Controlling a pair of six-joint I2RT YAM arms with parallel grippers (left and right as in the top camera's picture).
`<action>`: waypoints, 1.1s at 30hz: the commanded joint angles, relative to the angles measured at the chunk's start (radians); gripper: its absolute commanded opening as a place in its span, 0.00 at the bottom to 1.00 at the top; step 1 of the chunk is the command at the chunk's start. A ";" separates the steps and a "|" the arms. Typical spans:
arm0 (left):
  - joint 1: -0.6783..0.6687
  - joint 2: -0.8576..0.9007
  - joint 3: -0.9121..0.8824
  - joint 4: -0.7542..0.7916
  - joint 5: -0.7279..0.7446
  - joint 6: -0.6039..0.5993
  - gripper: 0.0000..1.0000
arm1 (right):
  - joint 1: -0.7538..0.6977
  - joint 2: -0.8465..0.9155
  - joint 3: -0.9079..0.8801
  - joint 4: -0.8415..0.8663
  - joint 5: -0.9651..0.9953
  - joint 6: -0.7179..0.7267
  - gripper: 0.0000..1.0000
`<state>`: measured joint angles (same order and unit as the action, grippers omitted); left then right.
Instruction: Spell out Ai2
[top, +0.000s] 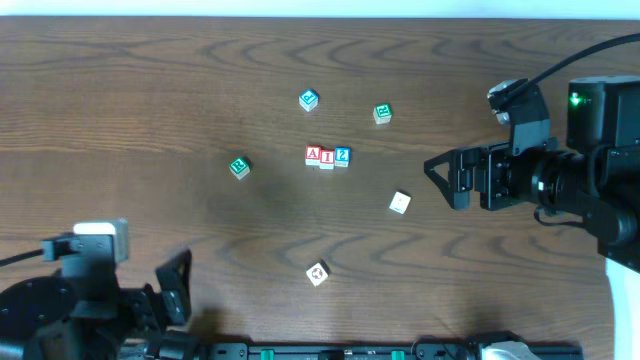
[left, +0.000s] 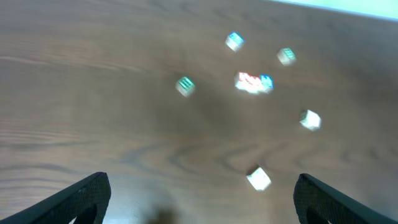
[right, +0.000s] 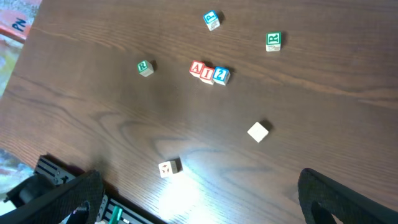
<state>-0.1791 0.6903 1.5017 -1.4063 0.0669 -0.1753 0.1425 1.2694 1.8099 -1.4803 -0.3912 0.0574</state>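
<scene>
Three small cubes stand touching in a row at the table's middle: the red "A" cube (top: 313, 154), the red "I" cube (top: 327, 157) and the blue "2" cube (top: 342, 155). They also show in the right wrist view, "A" (right: 197, 68), "I" (right: 207, 73), "2" (right: 221, 75), and as a blur in the left wrist view (left: 253, 82). My left gripper (top: 175, 287) is open and empty at the front left. My right gripper (top: 446, 180) is open and empty at the right, well clear of the row.
Loose cubes lie around the row: a blue-marked one (top: 308, 99), two green-marked ones (top: 382, 113) (top: 238, 167), a plain white one (top: 399, 203) and a pale one with a dark mark (top: 317, 273). A black rail (top: 350, 350) runs along the front edge.
</scene>
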 joint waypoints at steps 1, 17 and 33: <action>0.084 -0.026 -0.021 0.058 -0.101 0.033 0.95 | 0.004 0.000 0.007 -0.001 0.002 -0.010 0.99; 0.251 -0.437 -0.921 0.747 -0.053 0.198 0.95 | 0.004 0.000 0.007 -0.001 0.002 -0.010 0.99; 0.251 -0.687 -1.348 0.943 0.012 0.198 0.95 | 0.004 0.000 0.007 -0.001 0.002 -0.010 0.99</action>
<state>0.0658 0.0147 0.1730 -0.4679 0.0605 0.0055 0.1425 1.2694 1.8103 -1.4803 -0.3885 0.0578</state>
